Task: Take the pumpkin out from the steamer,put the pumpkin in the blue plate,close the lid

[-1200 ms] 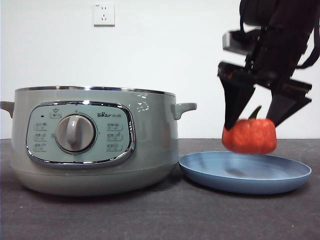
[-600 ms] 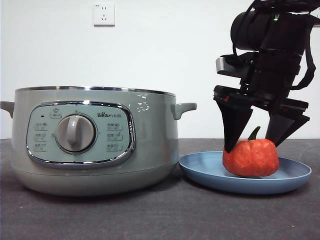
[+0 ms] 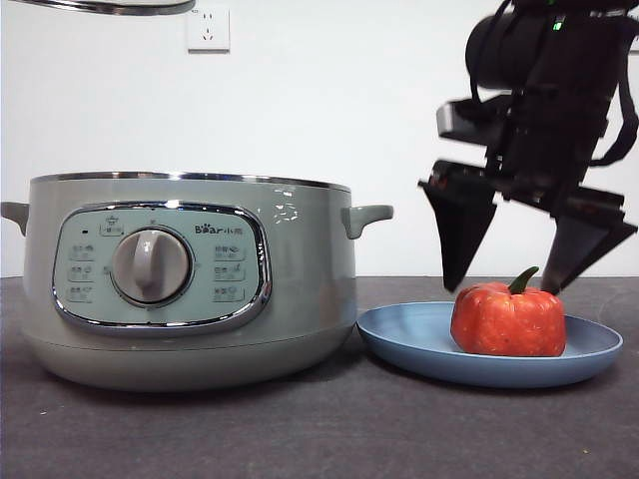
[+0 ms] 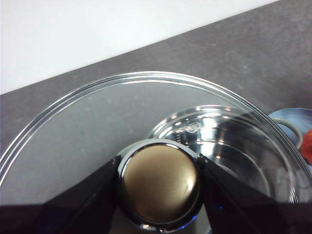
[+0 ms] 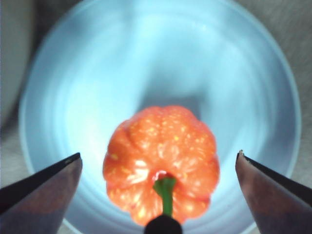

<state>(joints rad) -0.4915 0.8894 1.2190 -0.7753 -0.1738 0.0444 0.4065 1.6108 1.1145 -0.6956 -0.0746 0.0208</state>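
The orange-red pumpkin (image 3: 507, 319) sits upright on the blue plate (image 3: 409, 337), right of the sage-green steamer (image 3: 190, 279), which stands open with no lid on it. My right gripper (image 3: 502, 288) hangs open just above the pumpkin, one jaw on each side, not touching it. In the right wrist view the pumpkin (image 5: 163, 156) lies between the spread jaws of that gripper (image 5: 158, 158), on the plate (image 5: 161, 58). My left gripper (image 4: 160, 192) is shut on the knob (image 4: 160, 187) of the glass lid (image 4: 97, 126). It holds the lid above the steamer; the lid's rim (image 3: 110, 6) shows at the top left of the front view.
A wall socket (image 3: 208, 28) is on the white wall behind. The dark tabletop (image 3: 319, 429) runs in front of the pot and plate. Through the lid glass the steamer's shiny inside (image 4: 219, 136) shows below.
My right gripper lowered the pumpkin onto the blue plate, let go of it, opened wider and rose a little. The lid's rim came into view at the top left.
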